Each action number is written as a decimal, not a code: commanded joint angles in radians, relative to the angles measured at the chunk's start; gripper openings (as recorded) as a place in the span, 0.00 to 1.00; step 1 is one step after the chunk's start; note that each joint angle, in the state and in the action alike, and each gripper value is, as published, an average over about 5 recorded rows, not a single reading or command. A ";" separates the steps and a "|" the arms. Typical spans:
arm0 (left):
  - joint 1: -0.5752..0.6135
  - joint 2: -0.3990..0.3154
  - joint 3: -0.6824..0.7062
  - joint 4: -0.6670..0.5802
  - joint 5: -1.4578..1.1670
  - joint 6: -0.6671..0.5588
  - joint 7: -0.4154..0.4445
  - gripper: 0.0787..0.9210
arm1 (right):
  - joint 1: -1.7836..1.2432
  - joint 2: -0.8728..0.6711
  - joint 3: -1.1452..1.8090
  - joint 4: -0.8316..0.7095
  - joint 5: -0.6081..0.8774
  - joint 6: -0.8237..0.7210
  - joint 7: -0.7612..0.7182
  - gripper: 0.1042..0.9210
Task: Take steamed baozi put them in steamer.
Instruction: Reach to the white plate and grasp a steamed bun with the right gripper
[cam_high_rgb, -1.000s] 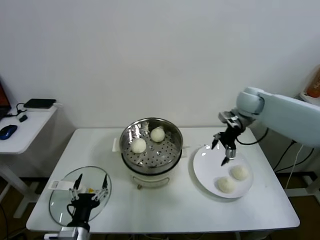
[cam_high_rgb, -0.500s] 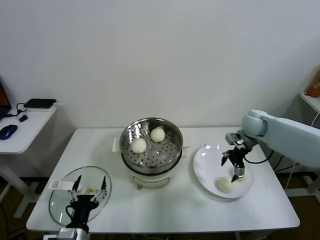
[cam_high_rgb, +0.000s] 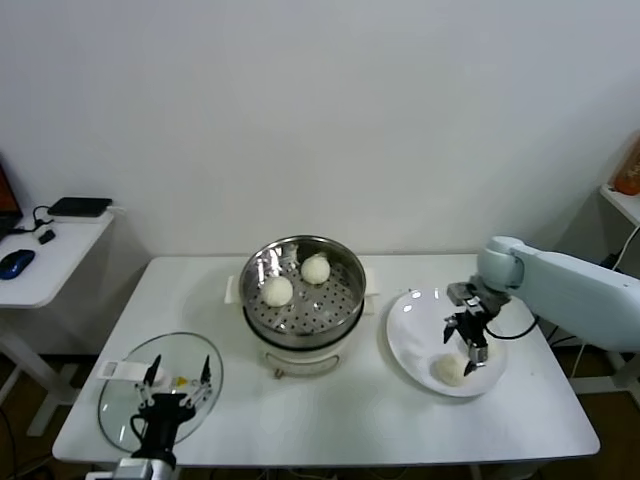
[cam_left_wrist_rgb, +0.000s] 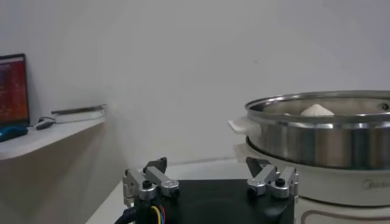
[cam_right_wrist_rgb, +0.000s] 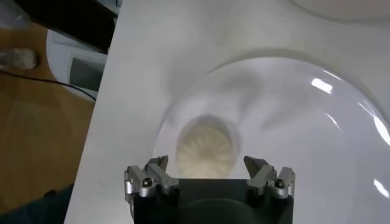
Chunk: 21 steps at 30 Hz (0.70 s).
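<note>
The steamer (cam_high_rgb: 302, 300) stands mid-table with two steamed baozi (cam_high_rgb: 277, 291) (cam_high_rgb: 316, 268) in its steel basket. A third baozi (cam_high_rgb: 449, 370) lies on the white plate (cam_high_rgb: 415, 325). My right gripper (cam_high_rgb: 468, 350) hangs low over the plate, open, and covers another bun in the head view. The right wrist view shows the third, pleated baozi (cam_right_wrist_rgb: 206, 152) just beyond the open right gripper (cam_right_wrist_rgb: 206, 162), untouched. My left gripper (cam_high_rgb: 180, 370) is parked open at the front left; its wrist view shows the left gripper (cam_left_wrist_rgb: 206, 163), the steamer (cam_left_wrist_rgb: 329, 131) and one bun top (cam_left_wrist_rgb: 317, 110).
A round glass lid (cam_high_rgb: 130, 400) lies on the table's front left corner under the left gripper. A small side table (cam_high_rgb: 40, 265) with a mouse and a black device stands to the far left. The plate (cam_right_wrist_rgb: 341, 122) reaches close to the table's right edge.
My right gripper came down and forward from above the plate's far side to just over the bun nearer the arm. It stayed open. The left arm has not moved.
</note>
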 joint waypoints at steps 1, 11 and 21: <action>0.004 0.002 -0.003 -0.001 -0.029 0.003 0.001 0.88 | -0.028 0.018 0.013 -0.018 -0.025 0.004 0.005 0.88; 0.004 0.002 -0.004 0.001 -0.029 0.004 0.001 0.88 | -0.036 0.021 0.013 -0.016 -0.036 0.007 -0.002 0.88; 0.013 0.007 -0.004 0.000 -0.030 0.002 0.009 0.88 | -0.054 0.031 0.023 -0.036 -0.061 0.021 -0.004 0.88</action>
